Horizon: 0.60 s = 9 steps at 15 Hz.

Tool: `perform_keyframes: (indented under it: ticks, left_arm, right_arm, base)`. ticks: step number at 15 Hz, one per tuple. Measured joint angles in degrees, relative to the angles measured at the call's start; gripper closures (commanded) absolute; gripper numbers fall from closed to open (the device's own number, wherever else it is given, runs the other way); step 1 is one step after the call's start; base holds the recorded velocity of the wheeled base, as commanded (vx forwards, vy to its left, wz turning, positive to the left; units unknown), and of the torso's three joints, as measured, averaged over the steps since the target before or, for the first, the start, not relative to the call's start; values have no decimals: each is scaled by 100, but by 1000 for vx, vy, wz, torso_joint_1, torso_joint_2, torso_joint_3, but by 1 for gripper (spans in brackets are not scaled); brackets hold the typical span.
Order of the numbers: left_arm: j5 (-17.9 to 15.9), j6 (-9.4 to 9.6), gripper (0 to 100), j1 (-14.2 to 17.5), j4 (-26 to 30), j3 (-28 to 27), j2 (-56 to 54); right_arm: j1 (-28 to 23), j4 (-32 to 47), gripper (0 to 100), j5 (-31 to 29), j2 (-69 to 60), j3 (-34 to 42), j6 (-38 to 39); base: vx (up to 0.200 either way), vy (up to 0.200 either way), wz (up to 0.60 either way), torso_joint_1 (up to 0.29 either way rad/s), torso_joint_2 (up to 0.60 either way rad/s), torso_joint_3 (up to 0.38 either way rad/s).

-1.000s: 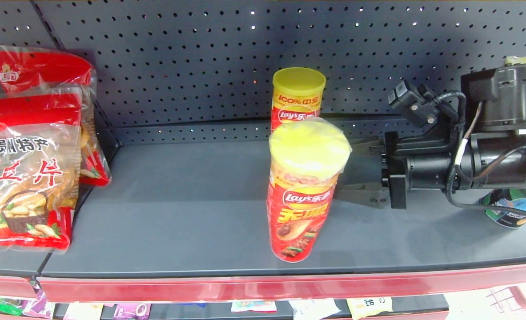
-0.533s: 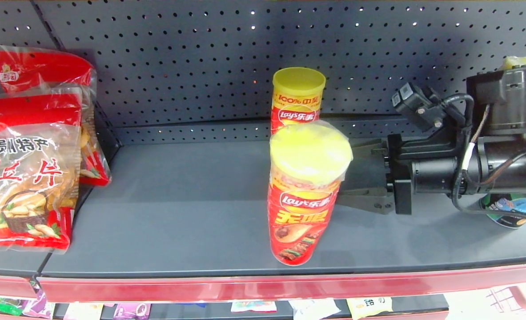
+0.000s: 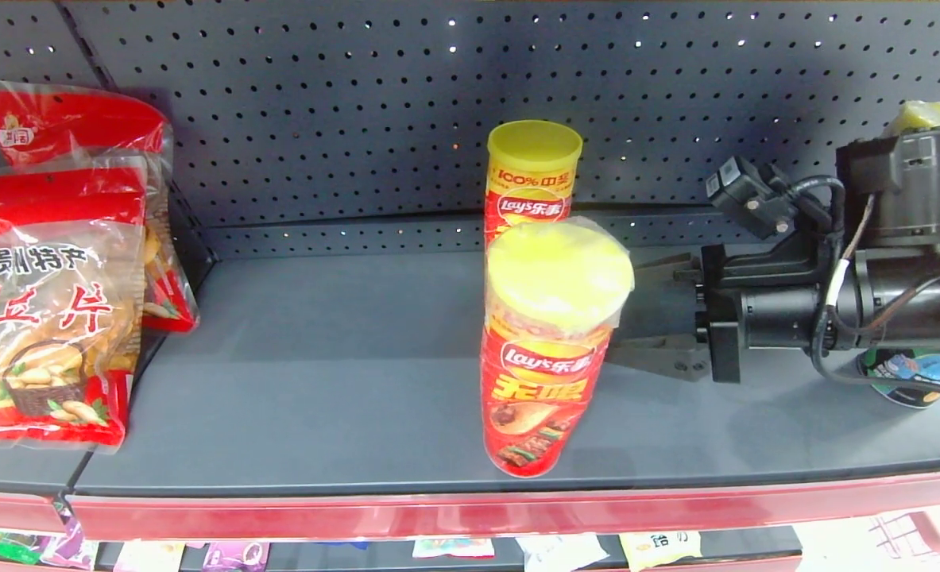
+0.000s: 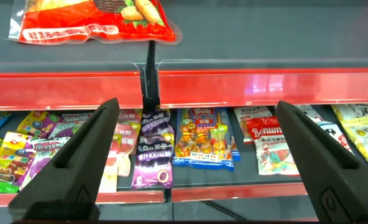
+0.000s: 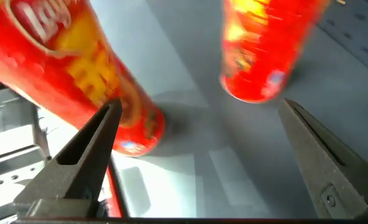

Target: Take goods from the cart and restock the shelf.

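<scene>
Your right gripper (image 3: pixel 636 314) reaches in from the right, low over the shelf (image 3: pixel 319 381). Its jaws are spread wide and hold nothing. The front chip can (image 3: pixel 549 349) stands upright just left of the fingertips, close to the shelf's red front rim (image 3: pixel 438 512).

Look at that can: a tall tube, red over most of its body, with a yellow band under a pale yellow lid. Clear film wrinkles loosely around the lid, and a picture of food sits near the base.

In the right wrist view the same can (image 5: pixel 78 81) leans across the picture beside one finger (image 5: pixel 91 155) of the right gripper (image 5: pixel 199 109). The picture is smeared there, so you cannot tell whether the finger touches it.

The rear chip can (image 3: pixel 531 179) stands upright directly behind the front one, near the pegboard back wall (image 3: pixel 319 119). It has the same red and yellow look, with a bare yellow lid. The right wrist view shows it (image 5: pixel 265 56) apart from the front can, with bare shelf between them.

Two clear and red snack bags (image 3: pixel 48 302) lean at the shelf's left end. A colourful round tin (image 3: pixel 910 373) sits half hidden behind the right arm.

Your left gripper (image 4: pixel 197 106) hangs in front of the red rim (image 4: pixel 246 87), below the shelf. Its jaws are wide apart and empty, facing the candy packets (image 4: pixel 202 137) on the lower shelf.
</scene>
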Motion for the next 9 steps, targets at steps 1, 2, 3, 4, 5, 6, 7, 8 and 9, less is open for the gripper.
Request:
perform_keyframes:
  ticks: [1, 2, 3, 4, 5, 6, 7, 8, 9]
  left_arm:
    - [0, 2, 0, 0, 0, 0, 0]
    - [0, 0, 0, 0, 0, 0, 0]
    - [0, 2, 0, 0, 0, 0, 0]
    - [0, 0, 0, 0, 0, 0, -2]
    - [-2, 2, 0, 0, 0, 0, -2]
    - [0, 2, 0, 0, 0, 0, 0]
    - [0, 2, 0, 0, 0, 0, -2]
    - [-2, 2, 0, 0, 0, 0, -2]
    - [-2, 2, 0, 0, 0, 0, 0]
  right_arm:
    - [-67, 0, 0, 0, 6, -7, 0]
    - [-122, -4, 0, -2, 12, -30, 2]
    - [-146, 0, 0, 0, 15, -44, 2]
    - [-188, -1, 0, 0, 15, -52, 0]
    - [-234, 0, 0, 0, 6, -61, 2]
    - [-257, 0, 0, -2, -16, -68, 0]
    - [-271, 0, 0, 0, -44, -74, 2]
    - [-282, 5, 0, -13, -101, -74, 30]
    - [-286, 10, 0, -33, -171, -74, 77]
  base:
    - [0, 0, 0, 0, 0, 0]
    - [0, 0, 0, 0, 0, 0]
    - [0, 0, 0, 0, 0, 0]
    - [0, 0, 0, 0, 0, 0]
    - [0, 0, 0, 0, 0, 0]
    - [0, 0, 0, 0, 0, 0]
    - [0, 0, 0, 0, 0, 0]
    - [0, 0, 0, 0, 0, 0]
    - [0, 0, 0, 0, 0, 0]
